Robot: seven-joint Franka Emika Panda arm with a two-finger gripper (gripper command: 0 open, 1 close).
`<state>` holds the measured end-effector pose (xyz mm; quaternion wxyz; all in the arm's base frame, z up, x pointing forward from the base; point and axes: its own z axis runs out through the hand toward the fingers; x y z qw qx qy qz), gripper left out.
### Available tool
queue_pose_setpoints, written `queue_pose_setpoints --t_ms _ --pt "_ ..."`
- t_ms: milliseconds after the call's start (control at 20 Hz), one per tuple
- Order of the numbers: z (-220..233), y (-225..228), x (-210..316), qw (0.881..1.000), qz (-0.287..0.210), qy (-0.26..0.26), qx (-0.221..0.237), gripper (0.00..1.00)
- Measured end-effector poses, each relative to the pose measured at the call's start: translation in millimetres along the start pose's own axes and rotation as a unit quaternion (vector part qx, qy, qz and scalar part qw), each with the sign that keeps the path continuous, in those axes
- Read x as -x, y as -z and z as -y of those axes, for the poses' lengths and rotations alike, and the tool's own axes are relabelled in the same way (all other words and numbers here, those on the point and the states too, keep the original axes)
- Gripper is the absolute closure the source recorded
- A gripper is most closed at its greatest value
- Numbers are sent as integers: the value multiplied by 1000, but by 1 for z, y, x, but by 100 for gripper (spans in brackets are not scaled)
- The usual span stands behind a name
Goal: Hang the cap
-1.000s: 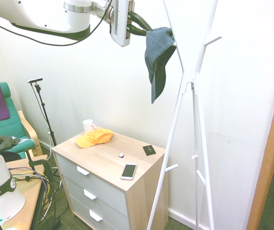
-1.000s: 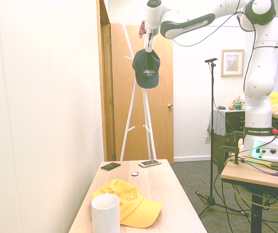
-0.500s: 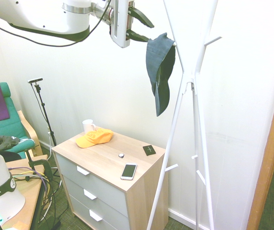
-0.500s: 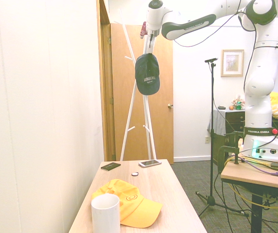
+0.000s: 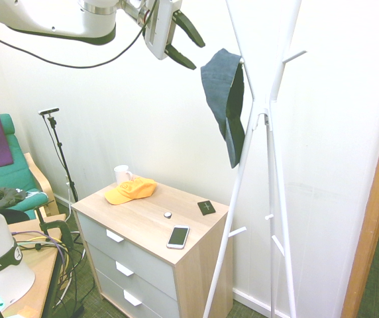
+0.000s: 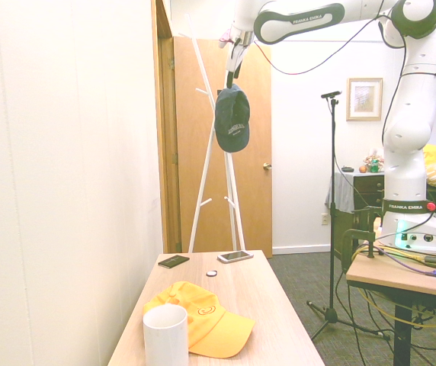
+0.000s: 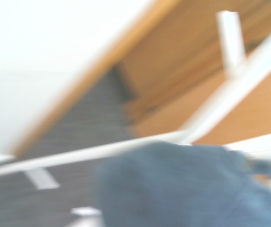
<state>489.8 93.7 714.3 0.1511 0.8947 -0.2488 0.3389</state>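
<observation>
The dark slate-blue cap [image 5: 224, 99] hangs from an upper peg of the white coat stand [image 5: 269, 165], its brim pointing down. In the second exterior view the cap [image 6: 232, 119] shows pale lettering on its front. My gripper [image 5: 188, 45] is open and sits up and to the left of the cap, clear of the fabric, with nothing between its fingers. It appears above the cap as gripper [image 6: 234, 62] in the second exterior view. The wrist view is blurred, with the cap [image 7: 187, 189] filling its lower part below a white bar of the stand.
A wooden drawer chest [image 5: 151, 242] stands under the arm with an orange-yellow cap [image 5: 131, 190], a white mug [image 5: 122, 175], a phone [image 5: 178, 236], a small dark card [image 5: 207, 207] and a small round thing [image 5: 167, 214]. Wall behind, wooden door [image 6: 237, 152] by the stand.
My gripper opened and let go of the cap, then drew back up and away from the stand. The cap dropped slightly and swung in against the stand's pole, hanging from the peg.
</observation>
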Motion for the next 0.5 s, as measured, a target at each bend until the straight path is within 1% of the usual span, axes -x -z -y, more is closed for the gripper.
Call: queue_pose_setpoints --t_ms 100,200,350,450,500 --pt "3 3 6 998 54 -15 -32 0" --pt "8 -4 14 992 111 -28 -57 0" --pt "17 -20 28 976 197 -48 -85 0" --pt "20 -32 34 962 250 -61 -88 0" --pt "20 -37 34 958 265 -66 -87 0"
